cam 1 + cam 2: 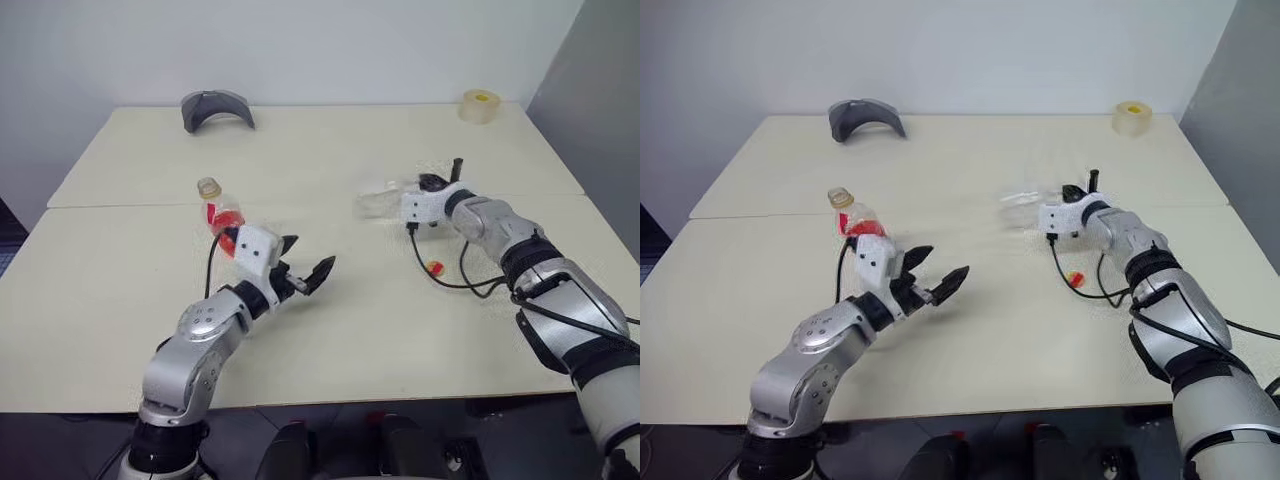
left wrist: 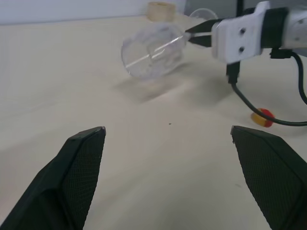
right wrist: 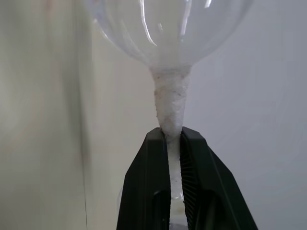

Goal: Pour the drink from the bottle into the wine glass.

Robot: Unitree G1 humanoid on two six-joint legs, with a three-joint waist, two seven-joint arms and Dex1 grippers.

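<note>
Two cream-coloured tables pushed together form one wide surface point(image 1: 330, 340), a seam running across between them. A plain white wall point(image 1: 300, 45) stands behind, a grey partition point(image 1: 600, 80) to the right. Even, soft light.

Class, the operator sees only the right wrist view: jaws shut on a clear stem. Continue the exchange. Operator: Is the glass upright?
Observer: No. The wine glass lies sideways in the right gripper, with its bowl toward the robot's left. It appears to be lifted off the table.
Operator: Where is the bottle?
Observer: The bottle stands upright on the robot's left, just behind the left gripper.
Operator: Is that gripper holding it?
Observer: No, its jaws are open and empty.
</note>
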